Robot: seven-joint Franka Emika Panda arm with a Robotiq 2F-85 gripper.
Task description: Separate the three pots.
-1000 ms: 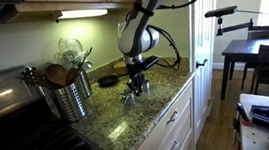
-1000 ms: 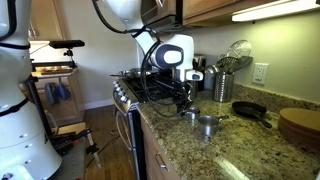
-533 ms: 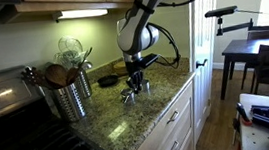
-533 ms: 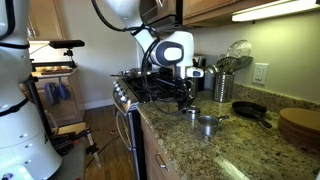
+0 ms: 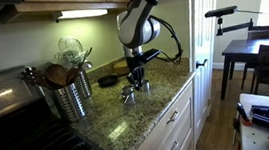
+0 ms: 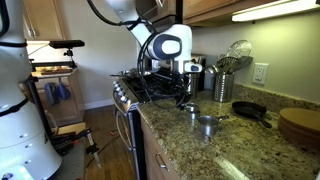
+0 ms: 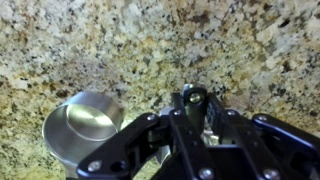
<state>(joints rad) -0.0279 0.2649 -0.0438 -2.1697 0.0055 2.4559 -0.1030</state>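
In the wrist view my gripper (image 7: 196,103) is shut, and shiny silver metal of a pot (image 7: 208,128) shows between its fingers. A second small silver pot (image 7: 84,122) stands to the left on the granite counter (image 7: 120,40), apart from the fingers. In both exterior views the gripper (image 5: 136,79) (image 6: 188,99) hangs just above the counter near its front edge. One pot (image 6: 207,124) stands free beside it, and a pot (image 5: 129,97) is held in the fingers. I cannot make out a third pot.
A ribbed steel utensil holder (image 5: 71,94) (image 6: 222,86) with wooden spoons stands near the stove (image 5: 15,138). A black skillet (image 6: 250,110) and a round wooden board (image 6: 298,125) lie further along. The counter's front edge (image 5: 168,107) is close by.
The arm has risen a little, lifting the shut gripper off the counter. The free pots have not moved.
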